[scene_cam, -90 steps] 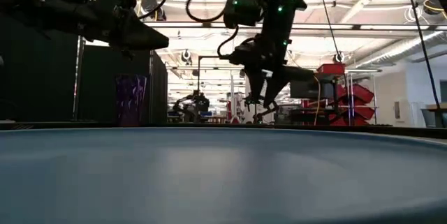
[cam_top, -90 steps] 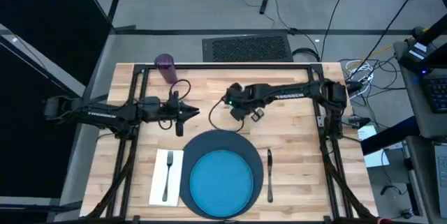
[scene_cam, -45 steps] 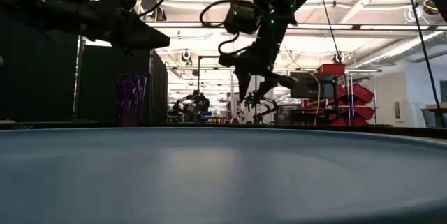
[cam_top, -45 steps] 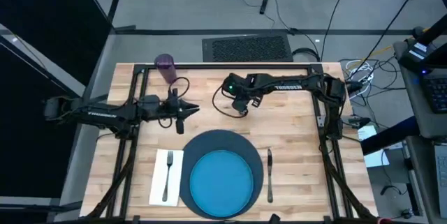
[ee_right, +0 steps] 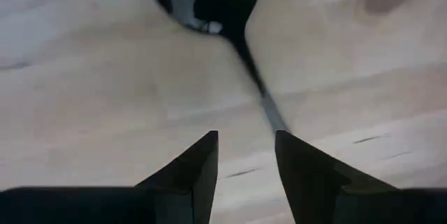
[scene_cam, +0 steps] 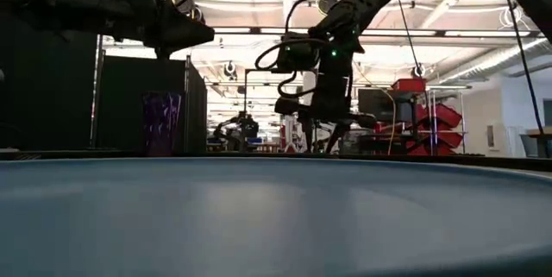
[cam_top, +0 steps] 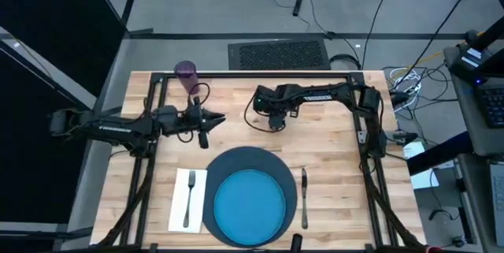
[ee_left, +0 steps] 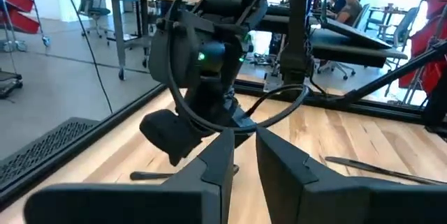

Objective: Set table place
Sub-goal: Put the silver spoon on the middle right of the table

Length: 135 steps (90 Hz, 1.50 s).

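Since the frame a second ago, right gripper (cam_top: 275, 120) has stayed above the far middle of the table; left arm has hardly shifted.

Near edge, high view: bright blue plate (cam_top: 251, 205) sits centred on the dark slate-blue mat (cam_top: 250, 157). White napkin (cam_top: 187, 199) lies just beside the mat on the picture's left, with the fork (cam_top: 190, 196) lying lengthwise on it. Knife (cam_top: 304, 195) lies on the bare table (cam_top: 331, 146) just off the mat's other side. Low view is filled at the bottom by the plate rim (scene_cam: 276, 217).

Mid table: left gripper (cam_top: 209, 121) hangs above the wood, beyond the mat's far-left rim, pointing toward the right arm. Left wrist view shows its fingers (ee_left: 216, 165) close together with a narrow gap, nothing between them.

Farther: right gripper points down at the table. Right wrist view shows its fingers (ee_right: 199, 165) apart, with the spoon (ee_right: 216, 4) lying flat on the wood just ahead of the tips; handle runs toward the gap, not gripped. Spoon is hidden under the gripper in the high view.

Far left corner: purple cup (cam_top: 186, 72) stands upright, well apart from both grippers; also seen in the low view (scene_cam: 161, 123).
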{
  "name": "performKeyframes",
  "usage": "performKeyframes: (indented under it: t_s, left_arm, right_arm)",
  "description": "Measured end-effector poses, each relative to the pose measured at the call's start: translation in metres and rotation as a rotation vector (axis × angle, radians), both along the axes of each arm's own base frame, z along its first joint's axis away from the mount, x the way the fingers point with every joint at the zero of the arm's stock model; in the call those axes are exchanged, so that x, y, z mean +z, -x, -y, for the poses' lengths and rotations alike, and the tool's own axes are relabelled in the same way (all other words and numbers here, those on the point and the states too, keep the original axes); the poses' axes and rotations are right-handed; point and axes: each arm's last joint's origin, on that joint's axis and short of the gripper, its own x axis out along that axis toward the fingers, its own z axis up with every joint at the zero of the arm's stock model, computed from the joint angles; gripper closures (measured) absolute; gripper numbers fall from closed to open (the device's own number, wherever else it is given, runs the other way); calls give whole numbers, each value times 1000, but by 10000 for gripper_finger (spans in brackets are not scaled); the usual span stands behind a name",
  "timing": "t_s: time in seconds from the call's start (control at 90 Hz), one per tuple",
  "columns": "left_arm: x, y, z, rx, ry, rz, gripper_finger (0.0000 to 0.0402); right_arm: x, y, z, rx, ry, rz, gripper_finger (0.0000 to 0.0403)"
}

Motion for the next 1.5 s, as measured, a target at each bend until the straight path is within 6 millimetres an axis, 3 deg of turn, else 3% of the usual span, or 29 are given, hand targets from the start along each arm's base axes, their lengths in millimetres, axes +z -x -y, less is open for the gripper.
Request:
performKeyframes:
  t_s: [0.267,0.811,1.211,1.5]
  left_arm:
    - [-1,0,0,0,2,-9,355]
    - [-1,0,0,0,3,-9,355]
    - [-1,0,0,0,3,-9,355]
    - [-1,0,0,0,2,-9,355]
  right_arm:
    - [-1,-7,-16,28,-7,18,273]
    - [-19,-9,-15,-49,-12,-21,274]
    - [-20,-9,-20,-77,-16,-19,342]
    - [-21,-10,-24,-128,-39,1,355]
